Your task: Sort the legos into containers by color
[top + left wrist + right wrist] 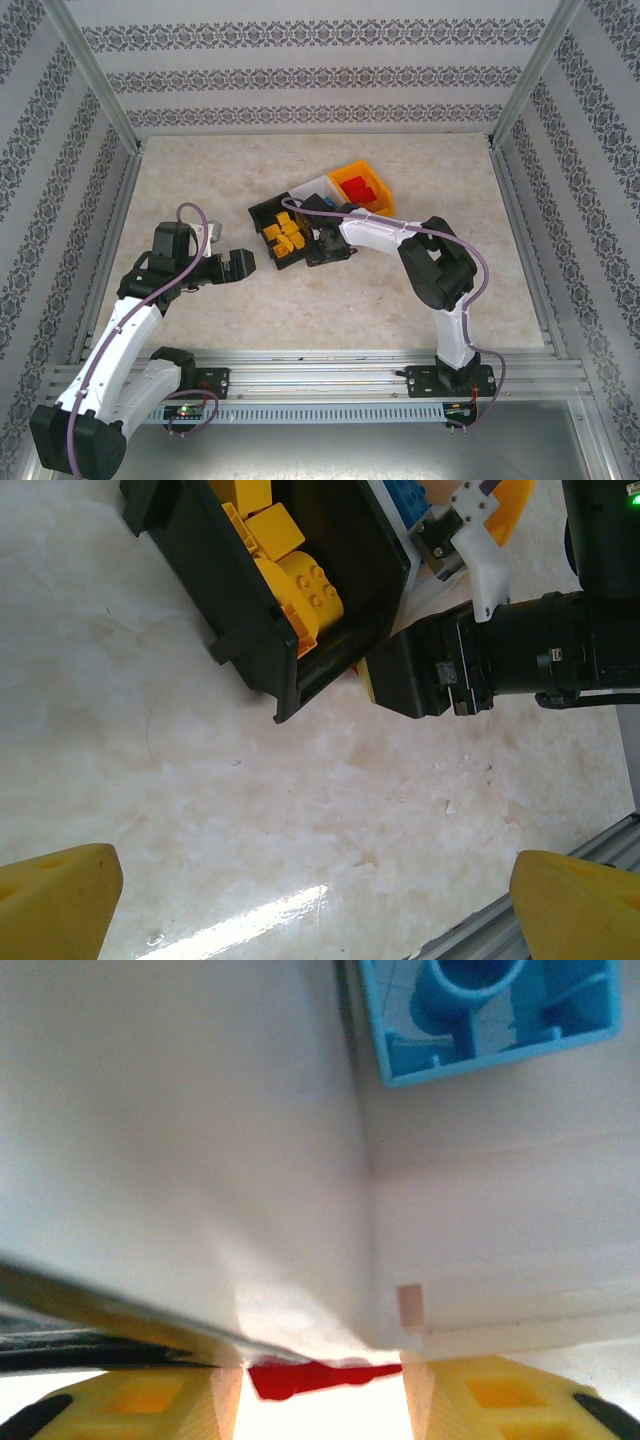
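Note:
Three containers stand in a row: a black bin holding several yellow legos, a white bin, and an orange-yellow bin holding red legos. My right gripper sits low at the near ends of the black and white bins. In the right wrist view its jaws stand partly apart with a red lego spanning the gap; whether they press it is unclear. A blue lego lies upside down in the white bin. My left gripper hangs open and empty over bare table.
In the left wrist view the black bin with its yellow legos lies ahead, the right gripper's black body beside it. Metal rails run along the table's near edge. Patterned walls enclose the table.

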